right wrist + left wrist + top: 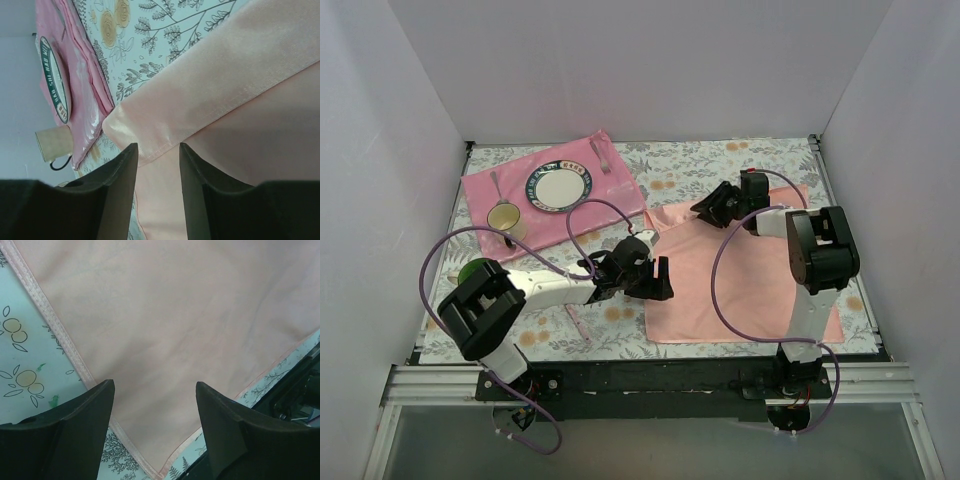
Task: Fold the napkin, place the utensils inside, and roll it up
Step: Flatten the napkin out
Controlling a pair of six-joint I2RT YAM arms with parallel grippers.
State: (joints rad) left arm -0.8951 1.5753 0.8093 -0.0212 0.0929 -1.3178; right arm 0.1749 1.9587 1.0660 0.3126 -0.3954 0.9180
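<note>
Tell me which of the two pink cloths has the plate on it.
The darker hot-pink mat at far left: the plate and a cup sit on it. The paler salmon napkin at right carries no dishes.

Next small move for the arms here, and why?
Probably close the right gripper on the napkin at its far-left corner: its jaws stand open with the cloth's turned-over edge running between them. The left gripper hovers open over the near-left corner, so it could grip next for the fold.
</note>
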